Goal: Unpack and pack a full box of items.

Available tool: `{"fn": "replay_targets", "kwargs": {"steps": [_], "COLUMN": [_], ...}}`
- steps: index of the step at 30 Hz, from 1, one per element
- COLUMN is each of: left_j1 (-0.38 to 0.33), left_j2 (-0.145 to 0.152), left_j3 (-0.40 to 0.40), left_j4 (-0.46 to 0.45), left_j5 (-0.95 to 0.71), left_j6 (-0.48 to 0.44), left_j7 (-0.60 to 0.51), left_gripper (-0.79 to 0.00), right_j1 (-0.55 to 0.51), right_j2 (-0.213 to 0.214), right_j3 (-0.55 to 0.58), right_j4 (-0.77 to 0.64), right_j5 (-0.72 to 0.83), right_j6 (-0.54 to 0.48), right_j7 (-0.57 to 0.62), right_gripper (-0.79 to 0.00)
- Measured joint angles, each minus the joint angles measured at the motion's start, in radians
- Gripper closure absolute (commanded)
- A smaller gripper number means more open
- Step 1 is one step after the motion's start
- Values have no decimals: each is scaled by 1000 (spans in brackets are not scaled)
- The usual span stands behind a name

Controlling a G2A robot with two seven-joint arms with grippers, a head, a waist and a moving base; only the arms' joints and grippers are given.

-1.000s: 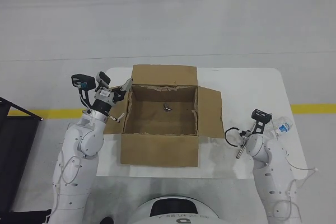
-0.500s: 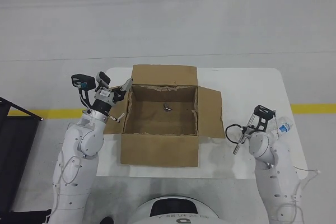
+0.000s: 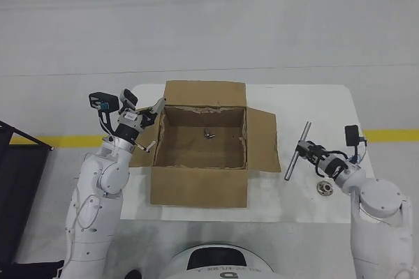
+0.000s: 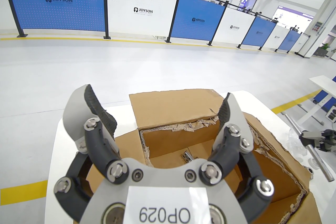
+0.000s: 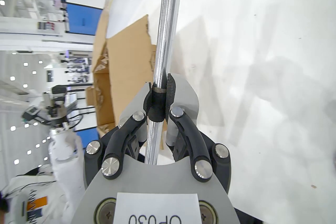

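**Brown card, bright steel**

The box (image 3: 199,187) is raw brown corrugated cardboard, matt, with ragged torn edges. The rod (image 5: 166,38) is polished metal, smooth and mirror-glossy. The right claw (image 5: 159,93) pinching it has brushed grey metal plates, black plastic links and rough black pads (image 5: 172,88). The desk (image 3: 300,104) is smooth white.

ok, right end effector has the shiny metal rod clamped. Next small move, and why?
Probably carry the shiny metal rod over the open brown cardboard box. The right end effector is shut on it just right of the box, and the box shows just one small metal part, so packing looks likely.
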Motion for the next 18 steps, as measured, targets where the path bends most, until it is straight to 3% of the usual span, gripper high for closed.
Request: {"fn": "replay_targets", "kwargs": {"steps": [8, 18], "left_j1": [0, 0], "left_j2": [0, 0], "left_j3": [0, 0], "left_j4": [0, 0], "left_j5": [0, 0], "left_j6": [0, 0], "left_j7": [0, 0], "left_gripper": [-785, -785], "right_j1": [2, 2], "right_j2": [5, 4], "right_j3": [-20, -30], "right_j4": [-40, -47], "right_j5": [91, 92], "right_j6": [73, 59], "right_j7": [-2, -8], "right_gripper": [0, 0]}}
